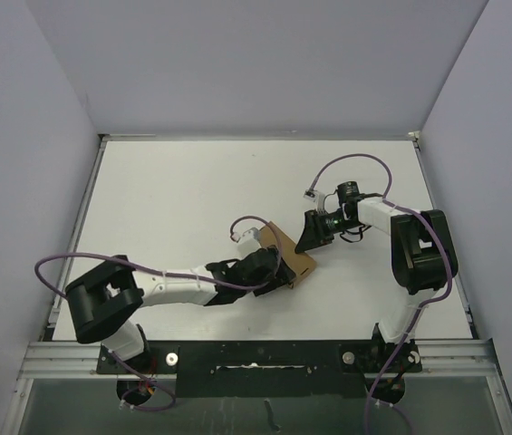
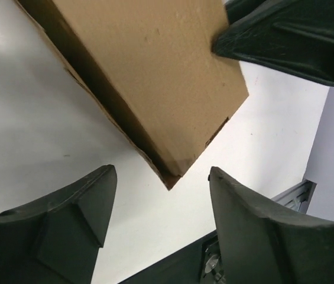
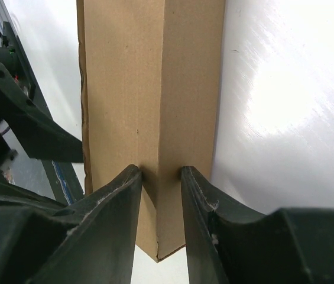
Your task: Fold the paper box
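Brown cardboard already forms a closed-looking carton, so we judge the paper box (image 1: 284, 256) nearly folded, its walls up and its broad face flat. It lies around the middle of the worktop (image 1: 174, 199), somewhat toward the near edge. Our right gripper (image 3: 161, 177) clamps one folded corner edge of it. Our left gripper (image 2: 161, 195) is spread, with the box's corner just beyond its fingertips, untouched. We cannot tell whether the last tabs are tucked.

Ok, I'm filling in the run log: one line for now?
right jaws: shut on box edge | left jaws: open at box corner, no contact
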